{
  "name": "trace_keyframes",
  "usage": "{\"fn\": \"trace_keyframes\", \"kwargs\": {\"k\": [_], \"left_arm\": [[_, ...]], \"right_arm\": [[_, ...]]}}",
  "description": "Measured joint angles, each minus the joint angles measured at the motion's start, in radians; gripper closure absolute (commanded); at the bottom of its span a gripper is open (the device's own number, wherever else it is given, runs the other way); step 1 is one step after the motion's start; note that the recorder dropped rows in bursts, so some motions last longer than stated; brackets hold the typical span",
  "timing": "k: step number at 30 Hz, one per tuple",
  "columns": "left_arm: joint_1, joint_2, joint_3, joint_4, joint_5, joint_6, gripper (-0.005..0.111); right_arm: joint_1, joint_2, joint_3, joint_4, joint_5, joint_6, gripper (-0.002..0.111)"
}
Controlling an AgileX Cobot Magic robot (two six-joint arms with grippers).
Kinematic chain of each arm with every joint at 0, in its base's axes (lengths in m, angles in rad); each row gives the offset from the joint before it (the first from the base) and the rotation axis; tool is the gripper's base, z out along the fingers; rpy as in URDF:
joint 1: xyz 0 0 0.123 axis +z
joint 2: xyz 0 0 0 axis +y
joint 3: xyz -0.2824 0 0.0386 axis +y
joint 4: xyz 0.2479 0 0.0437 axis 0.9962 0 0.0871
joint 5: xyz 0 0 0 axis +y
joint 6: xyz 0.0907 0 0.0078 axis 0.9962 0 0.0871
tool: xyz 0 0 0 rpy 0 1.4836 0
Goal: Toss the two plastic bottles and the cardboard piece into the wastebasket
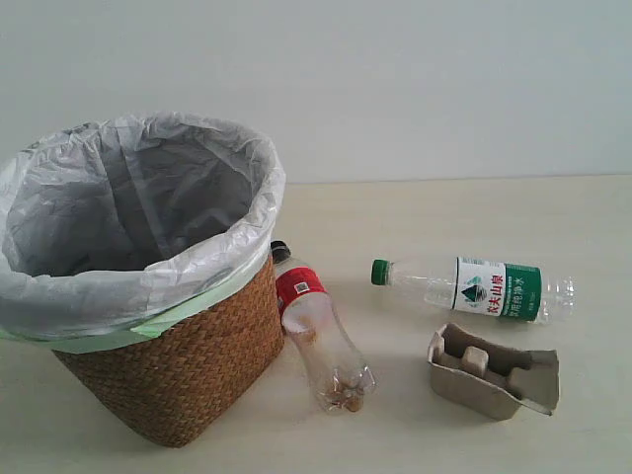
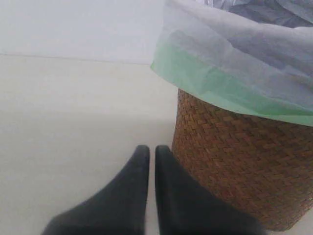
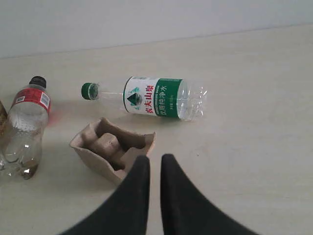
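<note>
The wicker wastebasket (image 1: 178, 365) with its white bag liner stands at the left of the exterior view. Against its side lies the red-label bottle (image 1: 316, 326) with a black cap. The green-label bottle (image 1: 474, 288) lies on its side further right, and the cardboard piece (image 1: 492, 371) sits in front of it. Neither gripper shows in the exterior view. My left gripper (image 2: 152, 152) is shut and empty, held well above the table on the near side of the wastebasket (image 2: 234, 166). My right gripper (image 3: 155, 161) is shut and empty, held well above the table and well back from the cardboard piece (image 3: 110, 149), with the green-label bottle (image 3: 156, 97) beyond and the red-label bottle (image 3: 24, 127) off to one side.
A pale wooden table (image 1: 444, 217) carries everything, with a plain white wall behind it. Bare tabletop (image 2: 73, 122) lies beside the basket in the left wrist view.
</note>
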Motion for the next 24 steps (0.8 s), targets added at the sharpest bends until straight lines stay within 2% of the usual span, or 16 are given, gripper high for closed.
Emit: {"fn": "trace_keyframes", "kwargs": {"k": [13, 24], "left_arm": [[0.0, 0.0, 0.0, 0.0, 0.0, 0.0, 0.103], [0.0, 0.0, 0.0, 0.0, 0.0, 0.0, 0.103]], "right_arm": [[0.0, 0.0, 0.0, 0.013, 0.0, 0.012, 0.104], [0.0, 0.0, 0.0, 0.25, -0.026, 0.47, 0.104]]}}
